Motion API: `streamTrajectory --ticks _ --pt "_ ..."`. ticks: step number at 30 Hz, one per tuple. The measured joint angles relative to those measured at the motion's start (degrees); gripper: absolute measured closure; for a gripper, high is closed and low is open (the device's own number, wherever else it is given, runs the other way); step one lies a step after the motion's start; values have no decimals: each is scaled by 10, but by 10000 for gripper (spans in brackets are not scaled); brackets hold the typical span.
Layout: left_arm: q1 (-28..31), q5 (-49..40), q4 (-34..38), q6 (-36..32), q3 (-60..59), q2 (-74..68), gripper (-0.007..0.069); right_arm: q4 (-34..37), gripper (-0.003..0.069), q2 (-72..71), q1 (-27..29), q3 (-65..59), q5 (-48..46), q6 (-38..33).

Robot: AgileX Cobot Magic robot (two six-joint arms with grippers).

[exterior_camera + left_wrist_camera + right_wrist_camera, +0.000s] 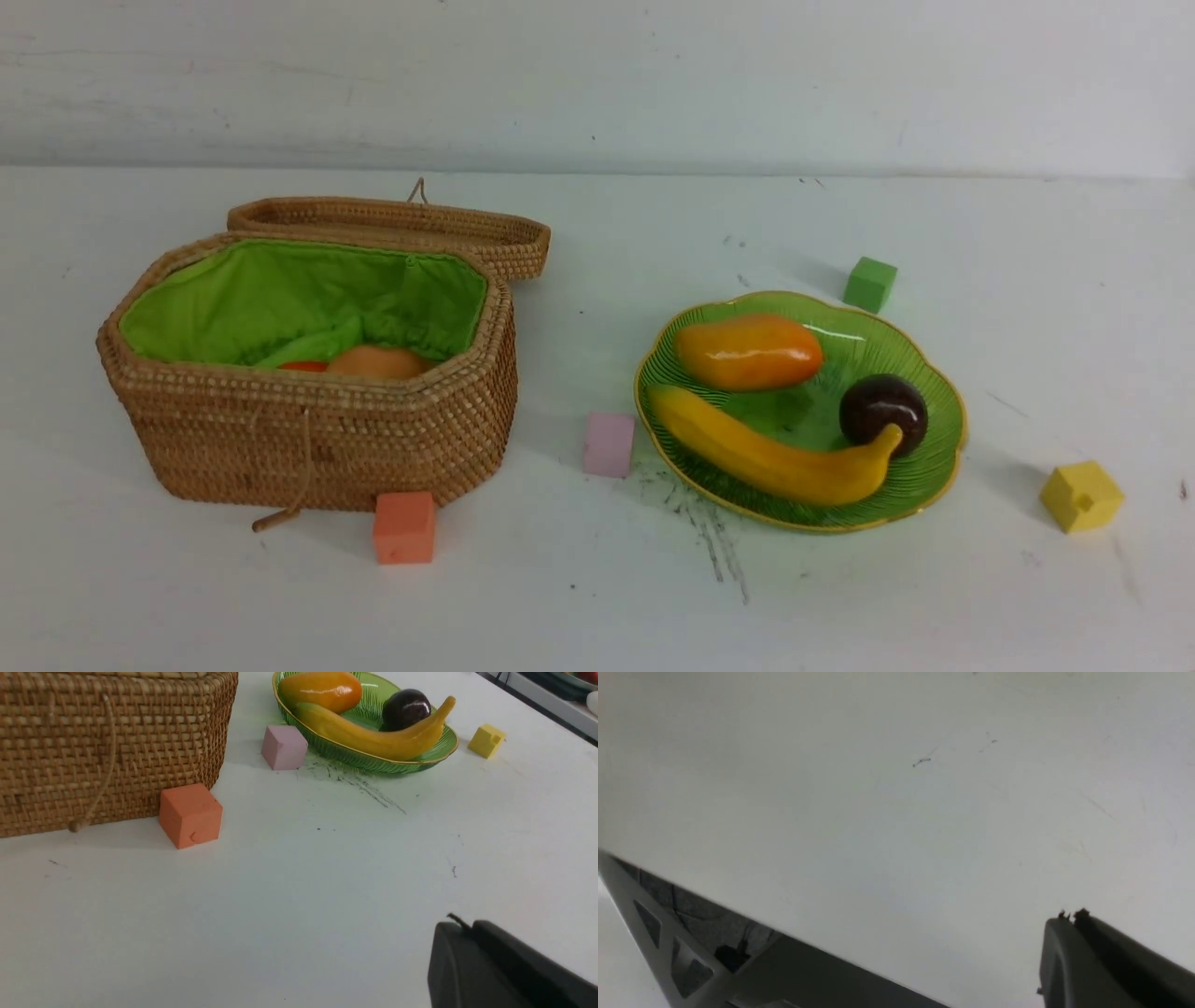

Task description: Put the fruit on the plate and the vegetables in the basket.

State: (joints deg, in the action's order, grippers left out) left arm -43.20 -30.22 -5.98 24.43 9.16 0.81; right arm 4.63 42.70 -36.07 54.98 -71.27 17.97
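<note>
The mango (pixel 750 351), banana (pixel 770 451) and mangosteen (pixel 883 413) lie on the green plate (pixel 938 406); they also show in the left wrist view: mango (pixel 321 689), banana (pixel 373 730), mangosteen (pixel 405 708), plate (pixel 439 749). The open wicker basket (pixel 317 439) holds the potato (pixel 378 362) and an orange-red bit of carrot (pixel 303 366); the green pod is hidden. Neither gripper shows in the front view. My left gripper (pixel 465 926) is shut and empty over bare table, well away from the basket. My right gripper (pixel 1070 918) is shut and empty near the table's edge.
Foam cubes lie about: orange (pixel 404 527) against the basket front, pink (pixel 609 444) beside the plate, green (pixel 870 284) behind the plate, yellow (pixel 1082 497) at the right. The basket lid (pixel 392 224) lies open behind it. The table's edge and frame (pixel 691 933) show in the right wrist view.
</note>
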Motion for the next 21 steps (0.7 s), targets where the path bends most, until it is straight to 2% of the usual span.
streamTrajectory --ticks 4,8,9,13,18,21 --pt "0 0 0 0 0 0 596 6 633 -68 107 0 -2 0" --pt "0 0 0 0 0 0 594 3 627 -116 174 0 -5 0" --pt "0 0 0 0 0 0 594 1 625 -142 216 0 -7 0" --pt "0 0 0 0 0 0 590 -1 622 -174 270 0 -11 0" --pt "0 0 0 0 0 0 586 -10 617 -188 299 -1 -11 0" --pt "0 0 0 0 0 0 585 -22 627 -206 316 -25 30 -3"
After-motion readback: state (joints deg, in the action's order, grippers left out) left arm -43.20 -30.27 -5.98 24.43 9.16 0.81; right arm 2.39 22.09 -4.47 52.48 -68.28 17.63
